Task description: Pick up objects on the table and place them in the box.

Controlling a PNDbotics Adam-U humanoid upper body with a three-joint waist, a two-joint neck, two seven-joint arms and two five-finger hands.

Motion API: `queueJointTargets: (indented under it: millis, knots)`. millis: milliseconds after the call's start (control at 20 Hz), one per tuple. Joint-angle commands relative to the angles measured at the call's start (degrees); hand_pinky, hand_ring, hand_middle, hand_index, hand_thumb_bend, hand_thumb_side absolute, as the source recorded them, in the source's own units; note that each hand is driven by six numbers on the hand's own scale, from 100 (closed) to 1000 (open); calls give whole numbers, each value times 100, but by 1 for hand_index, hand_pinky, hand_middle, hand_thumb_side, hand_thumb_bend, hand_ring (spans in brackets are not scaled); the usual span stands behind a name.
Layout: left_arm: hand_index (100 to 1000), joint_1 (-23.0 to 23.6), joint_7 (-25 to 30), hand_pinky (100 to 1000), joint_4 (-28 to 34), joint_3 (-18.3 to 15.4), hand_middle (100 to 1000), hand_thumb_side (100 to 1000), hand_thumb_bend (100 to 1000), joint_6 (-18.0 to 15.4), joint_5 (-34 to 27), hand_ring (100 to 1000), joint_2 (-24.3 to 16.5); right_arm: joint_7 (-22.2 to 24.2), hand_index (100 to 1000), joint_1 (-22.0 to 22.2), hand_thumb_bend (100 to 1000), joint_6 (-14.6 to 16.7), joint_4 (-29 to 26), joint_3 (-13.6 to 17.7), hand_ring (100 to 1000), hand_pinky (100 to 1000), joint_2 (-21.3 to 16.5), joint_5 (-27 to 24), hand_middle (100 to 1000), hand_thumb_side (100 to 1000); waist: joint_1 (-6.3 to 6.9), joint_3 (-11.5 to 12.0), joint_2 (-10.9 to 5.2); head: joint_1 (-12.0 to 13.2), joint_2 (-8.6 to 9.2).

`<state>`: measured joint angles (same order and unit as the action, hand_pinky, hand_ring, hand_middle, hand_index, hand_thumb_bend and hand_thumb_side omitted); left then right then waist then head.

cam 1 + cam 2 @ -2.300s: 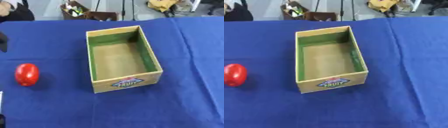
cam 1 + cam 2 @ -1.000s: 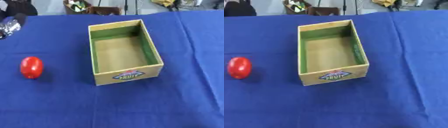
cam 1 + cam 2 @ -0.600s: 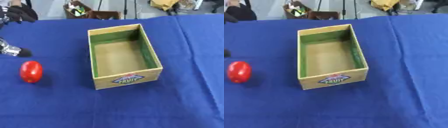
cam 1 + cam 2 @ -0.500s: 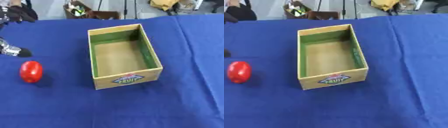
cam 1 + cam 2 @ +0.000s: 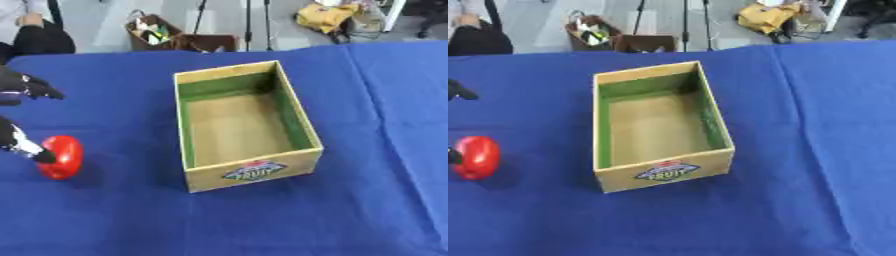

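A red rounded object (image 5: 63,156) lies on the blue tablecloth (image 5: 367,200) at the left. The open cardboard fruit box (image 5: 249,175) stands in the middle, green on its inner walls, with nothing inside. My left hand (image 5: 19,142) comes in from the left edge, open and spread. Its lower black-tipped digit hovers over the red object's left side, while its upper fingers (image 5: 33,86) hover farther back, apart from it. Most of the hand is cut off by the edge. My right hand shows in no view.
The table's far edge runs along the top. Beyond it on the floor are a basket of items (image 5: 150,31), a brown carton (image 5: 208,42), tripod legs and a yellow bag (image 5: 328,15). Blue cloth stretches right of the box.
My left hand has come in from the left edge and dropped toward the red object, one digit now above it. The box and red object stay put; the camera shifted slightly.
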<state>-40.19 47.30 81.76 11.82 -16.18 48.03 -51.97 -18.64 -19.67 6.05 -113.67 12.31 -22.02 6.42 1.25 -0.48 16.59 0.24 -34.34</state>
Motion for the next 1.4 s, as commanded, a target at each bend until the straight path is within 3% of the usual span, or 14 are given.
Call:
queueJointTargets:
  millis: [50, 750, 1150, 1400]
  knots:
    - [1000, -31, 467, 694, -230, 90, 885, 833, 838, -546, -72, 828, -204, 30, 750, -67, 100, 15, -92, 15, 702, 692, -163, -39, 628, 833, 4, -16, -82, -12, 79]
    - [1000, 36, 467, 648, -732, 248, 829, 830, 790, -608, 211, 793, 23, 48, 750, -76, 100, 11, -92, 11, 704, 692, -127, -44, 627, 833, -35, -43, -41, 51, 38]
    - [1000, -28, 467, 610, -909, 133, 798, 838, 757, -635, 383, 767, 213, 56, 751, -56, 100, -1, -92, 11, 705, 693, -97, -35, 627, 832, -53, -41, -19, 83, 38]
    - [1000, -58, 467, 562, -886, 50, 753, 824, 691, -639, 377, 731, 276, 56, 751, -46, 100, -3, -92, 11, 705, 694, -87, -29, 627, 831, -59, -46, -3, 97, 39]
